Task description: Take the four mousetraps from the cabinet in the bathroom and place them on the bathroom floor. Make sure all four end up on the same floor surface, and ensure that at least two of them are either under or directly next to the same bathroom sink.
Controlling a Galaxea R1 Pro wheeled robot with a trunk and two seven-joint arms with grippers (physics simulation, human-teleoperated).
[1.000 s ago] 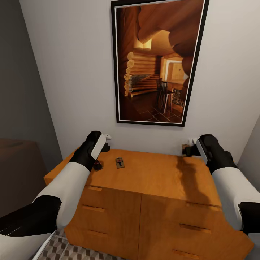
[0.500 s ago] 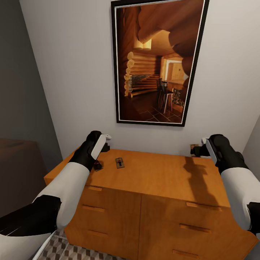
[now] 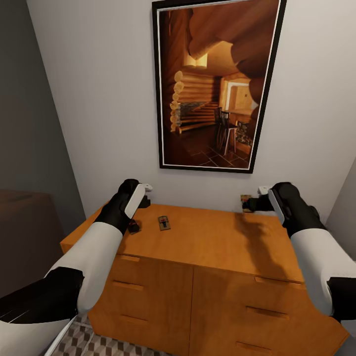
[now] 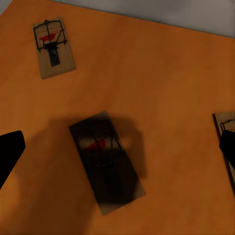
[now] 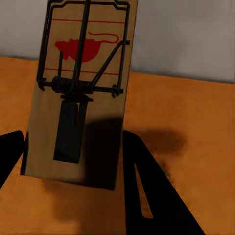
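My right gripper point(image 3: 250, 203) point(image 5: 78, 169) is shut on a mousetrap point(image 3: 245, 201) point(image 5: 83, 73), a brown wooden slab with a dark spring bar and red mouse print, held just above the back right of an orange-brown wooden cabinet point(image 3: 217, 242). Over the cabinet's back left corner my left gripper point(image 3: 144, 200) point(image 4: 120, 149) hovers open, fingers wide apart. Right below it lies a shadowed mousetrap point(image 4: 106, 161) point(image 3: 133, 226). A second mousetrap point(image 4: 53, 46) point(image 3: 164, 222) lies nearby, and a third mousetrap point(image 4: 225, 131) shows at the picture's edge. The white cabinet and the sink are out of view.
A large framed picture of a log cabin point(image 3: 215, 84) hangs on the white wall behind the wooden cabinet. The cube-patterned floor point(image 3: 81, 341) shows at the cabinet's foot. A dark low surface point(image 3: 24, 222) stands at the left.
My right gripper, with the mousetrap in it, swung right and then back left past where it started. The left arm and the traps on the cabinet top have not moved.
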